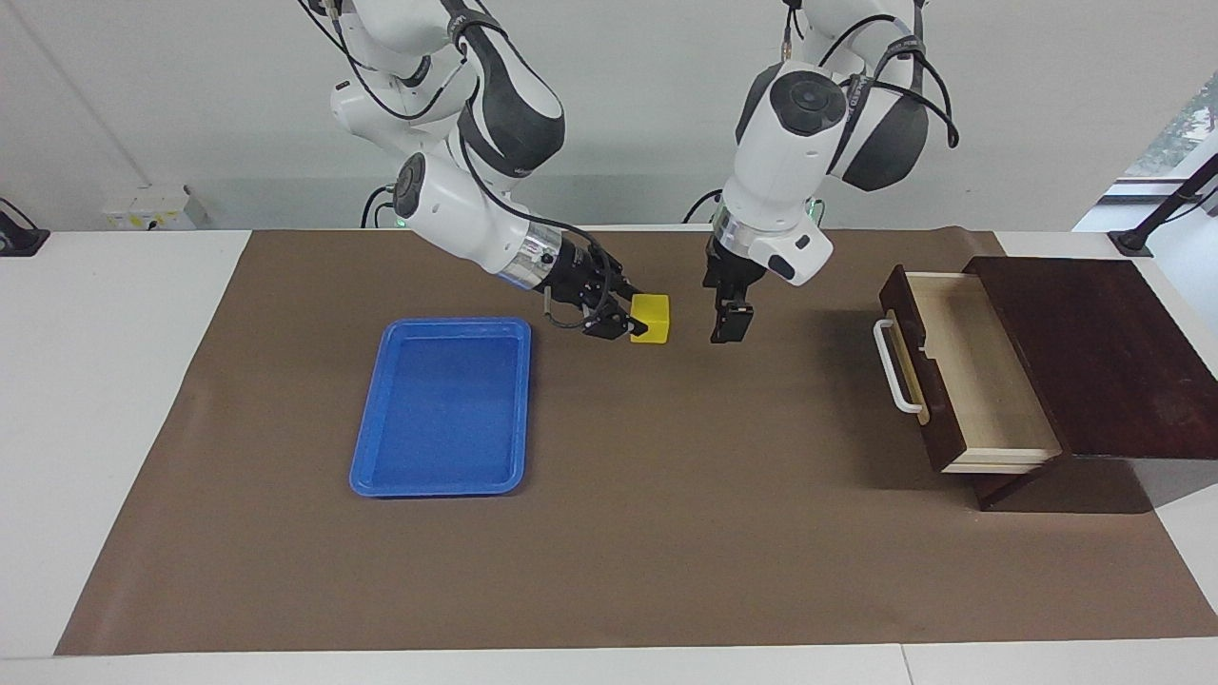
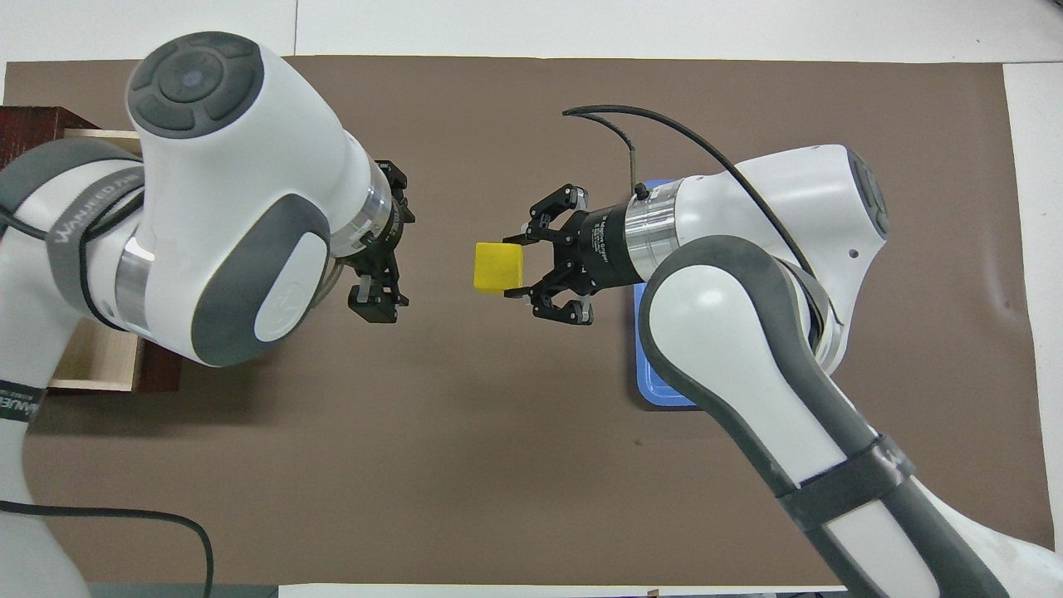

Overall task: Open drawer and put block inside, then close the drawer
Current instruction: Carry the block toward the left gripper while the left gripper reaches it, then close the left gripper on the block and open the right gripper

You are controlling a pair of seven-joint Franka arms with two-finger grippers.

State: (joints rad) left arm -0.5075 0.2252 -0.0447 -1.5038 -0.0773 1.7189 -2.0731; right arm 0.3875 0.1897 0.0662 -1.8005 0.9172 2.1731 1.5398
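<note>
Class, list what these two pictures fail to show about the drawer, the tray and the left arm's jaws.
- Drawer: overhead view, mostly hidden under the left arm.
- Blue tray: overhead view, largely covered by the right arm.
- Left gripper: facing view, open or shut unreadable.
- Drawer box: overhead view, cut off by the edge.

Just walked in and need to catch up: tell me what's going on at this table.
The right claw holds the yellow block in the air over the brown mat, between the blue tray and the wooden box's drawer. That drawer is already pulled open and nothing shows inside it. The left claw hangs over the mat close to the block, not touching it, possibly ready for a handover. The tray has nothing in it.
</note>
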